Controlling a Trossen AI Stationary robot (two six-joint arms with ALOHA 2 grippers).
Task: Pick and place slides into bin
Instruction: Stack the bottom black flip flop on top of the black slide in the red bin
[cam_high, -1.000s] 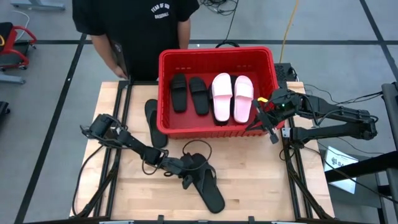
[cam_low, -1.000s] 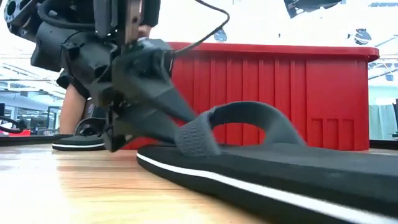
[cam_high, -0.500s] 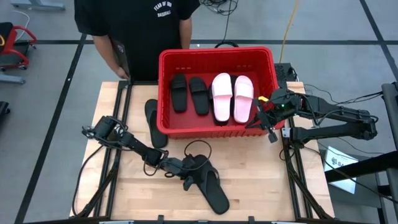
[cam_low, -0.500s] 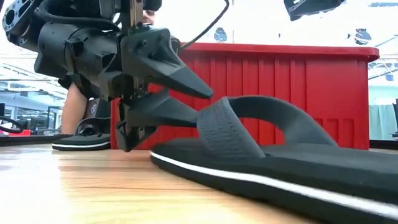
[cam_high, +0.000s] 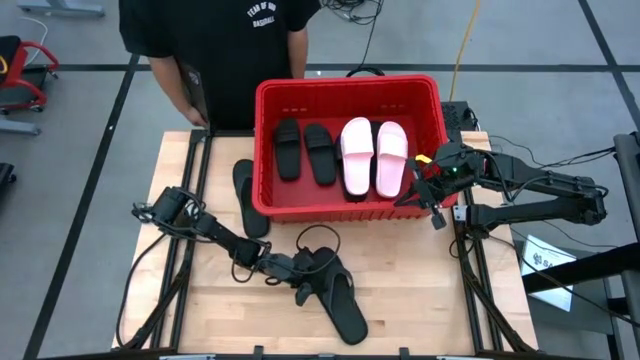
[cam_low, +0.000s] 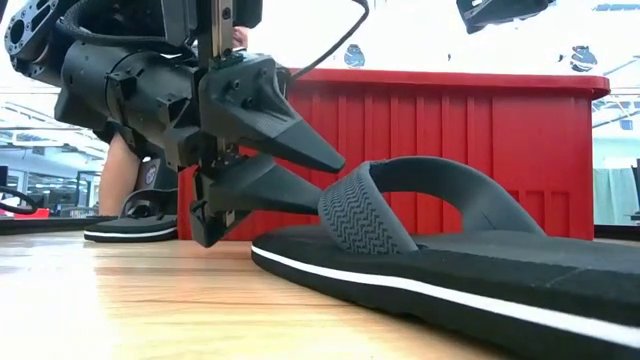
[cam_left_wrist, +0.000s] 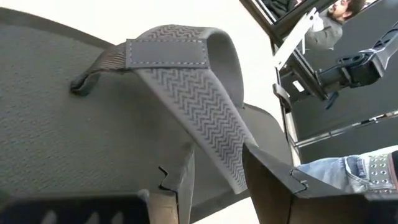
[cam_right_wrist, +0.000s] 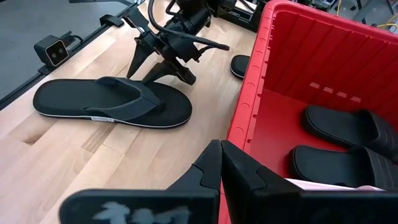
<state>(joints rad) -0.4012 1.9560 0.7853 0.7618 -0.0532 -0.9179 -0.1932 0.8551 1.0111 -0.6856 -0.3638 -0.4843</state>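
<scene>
While the flip-flop's (cam_low: 440, 270) far end is cut off, the left gripper (cam_low: 325, 175) straddles its strap, fingers apart; right gripper (cam_high: 432, 192) pinched together beside the red bin (cam_high: 347, 205); a person (cam_high: 225, 50) stands behind.

light: even overhead, soft shadows | low view: windows blown out white behind bin (cam_low: 440, 150) | left wrist: near sandal strap (cam_left_wrist: 193, 93) sharp

Overhead camera looks straight down; table-level camera sits close, both sharing the bin (cam_high: 350, 100).
</scene>
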